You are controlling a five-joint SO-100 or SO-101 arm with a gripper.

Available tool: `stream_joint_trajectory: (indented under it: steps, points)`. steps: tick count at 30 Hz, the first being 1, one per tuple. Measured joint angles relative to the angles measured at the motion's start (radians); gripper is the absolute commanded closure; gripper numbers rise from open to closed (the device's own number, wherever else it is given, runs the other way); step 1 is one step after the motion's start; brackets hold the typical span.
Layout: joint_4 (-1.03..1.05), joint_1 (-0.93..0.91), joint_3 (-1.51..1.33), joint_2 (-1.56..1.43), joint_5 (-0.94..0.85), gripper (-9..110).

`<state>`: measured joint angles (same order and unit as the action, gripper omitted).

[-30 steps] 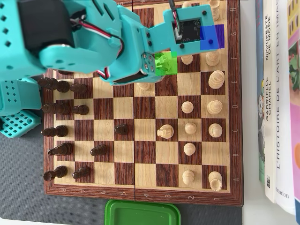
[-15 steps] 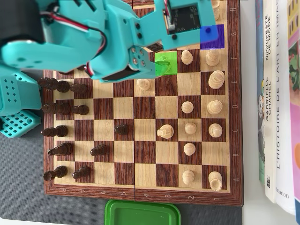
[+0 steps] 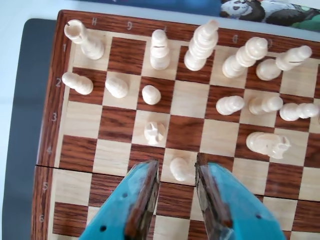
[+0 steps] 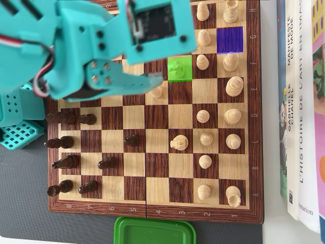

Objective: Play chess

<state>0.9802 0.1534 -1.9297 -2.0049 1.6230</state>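
The wooden chessboard (image 4: 157,211) holds white pieces on the right and black pieces (image 4: 66,162) on the left of the overhead view. My teal gripper (image 3: 176,166) is open. A white pawn (image 3: 180,169) stands upright just at its fingertips, touching neither finger. In the overhead view that pawn (image 4: 158,92) peeks out beside the gripper (image 4: 155,84). A green-tinted square (image 4: 180,68) holds a white knight (image 3: 155,132). The blue-tinted square (image 4: 229,39) is bare. A second white knight (image 3: 268,143) stands further down.
Tall white back-row pieces (image 3: 202,46) line the board's far edge in the wrist view. Books (image 4: 299,101) lie to the right of the board. A green lid (image 4: 155,231) sits at its lower edge. The arm's teal base (image 4: 20,134) stands at the left.
The arm has drawn back to the left, off the green square and away from the blue one. Its fingertips now hang over the white pawn one square further in.
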Motion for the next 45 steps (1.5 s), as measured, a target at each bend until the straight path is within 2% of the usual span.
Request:
stream_joint_trajectory:
  steps: [30, 45]
  points:
    - [0.000, -0.055, -0.345, -0.646, 0.000, 89]
    - [-0.336, -0.069, -0.661, -0.956, 0.000, 89]
